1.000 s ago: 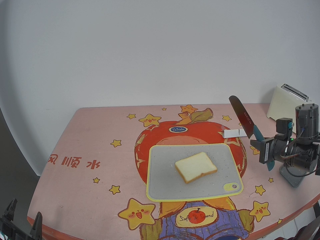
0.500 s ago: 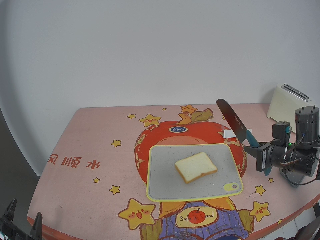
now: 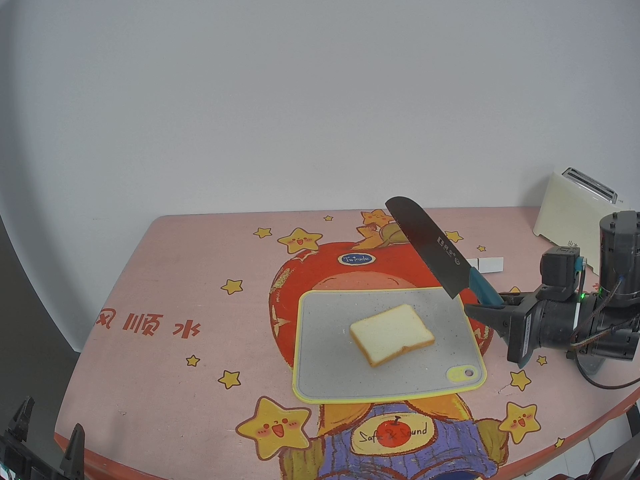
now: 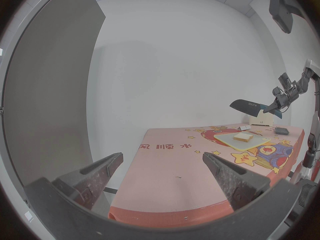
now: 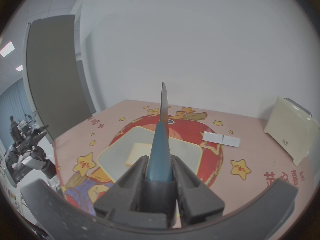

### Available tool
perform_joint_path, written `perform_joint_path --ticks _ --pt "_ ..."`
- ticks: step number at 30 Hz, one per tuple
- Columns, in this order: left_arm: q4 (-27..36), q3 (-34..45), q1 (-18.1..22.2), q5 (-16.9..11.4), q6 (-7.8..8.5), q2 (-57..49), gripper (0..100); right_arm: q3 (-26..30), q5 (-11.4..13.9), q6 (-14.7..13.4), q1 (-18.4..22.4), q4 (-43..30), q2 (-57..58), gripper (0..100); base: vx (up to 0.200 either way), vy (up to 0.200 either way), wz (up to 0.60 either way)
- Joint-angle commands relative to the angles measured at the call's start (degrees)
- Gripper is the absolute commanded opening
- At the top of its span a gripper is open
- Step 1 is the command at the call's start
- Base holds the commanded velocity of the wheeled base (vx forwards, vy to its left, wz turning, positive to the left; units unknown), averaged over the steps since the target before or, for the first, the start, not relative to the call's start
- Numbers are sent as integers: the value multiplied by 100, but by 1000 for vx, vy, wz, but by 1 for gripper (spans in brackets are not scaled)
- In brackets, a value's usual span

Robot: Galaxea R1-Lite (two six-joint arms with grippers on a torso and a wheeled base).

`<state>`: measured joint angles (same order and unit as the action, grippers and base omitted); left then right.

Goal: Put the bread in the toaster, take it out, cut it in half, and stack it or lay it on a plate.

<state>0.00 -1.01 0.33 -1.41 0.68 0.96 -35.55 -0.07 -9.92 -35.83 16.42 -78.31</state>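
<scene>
A slice of white bread (image 3: pixel 391 333) (image 5: pixel 138 152) lies flat near the middle of a grey cutting board (image 3: pixel 333 361) with a yellow rim. My right gripper (image 3: pixel 490 309) (image 5: pixel 159 170) is shut on the teal handle of a knife (image 3: pixel 430 247) (image 5: pixel 163 105); the dark blade slants up and to the left, above the board's far right corner and well above the bread. The cream toaster (image 3: pixel 575 209) (image 5: pixel 291 129) stands at the table's far right. My left gripper (image 3: pixel 43 428) (image 4: pixel 163 170) stands open off the table's near left corner, holding nothing.
A small white card (image 3: pixel 490 265) (image 5: pixel 221 139) lies on the pink table (image 3: pixel 200 281) between the board and the toaster. A dark flat object (image 4: pixel 281 130) sits near the table's right edge. A grey wall stands close behind the table.
My right arm has carried the knife leftward, from near the toaster to above the board's far right corner. The bread and my left gripper have stayed put.
</scene>
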Motion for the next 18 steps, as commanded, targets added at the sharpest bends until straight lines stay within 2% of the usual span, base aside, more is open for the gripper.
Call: perform_joint_path --ticks 1,8,10,12,14,15,18 --pt "0 101 2 1 2 -70 100 22 183 -159 14 -16 185 0 0 0 0" --pt "0 101 2 1 2 -70 100 74 227 -185 -12 -104 413 0 0 0 0" --pt "0 101 -7 1 2 -70 100 48 262 -185 -47 -464 510 0 0 0 0" --pt "0 101 -7 1 2 -70 100 -101 403 -238 -117 -992 571 0 0 0 0" --pt "0 101 2 1 2 -70 100 -110 412 -247 -117 -1036 580 0 0 0 0" --pt "0 92 2 -8 11 -70 100 -321 649 -616 -135 -1581 738 0 0 0 0" --pt "0 101 2 -8 11 -70 100 -348 719 -642 -135 -1642 782 0 0 0 0"
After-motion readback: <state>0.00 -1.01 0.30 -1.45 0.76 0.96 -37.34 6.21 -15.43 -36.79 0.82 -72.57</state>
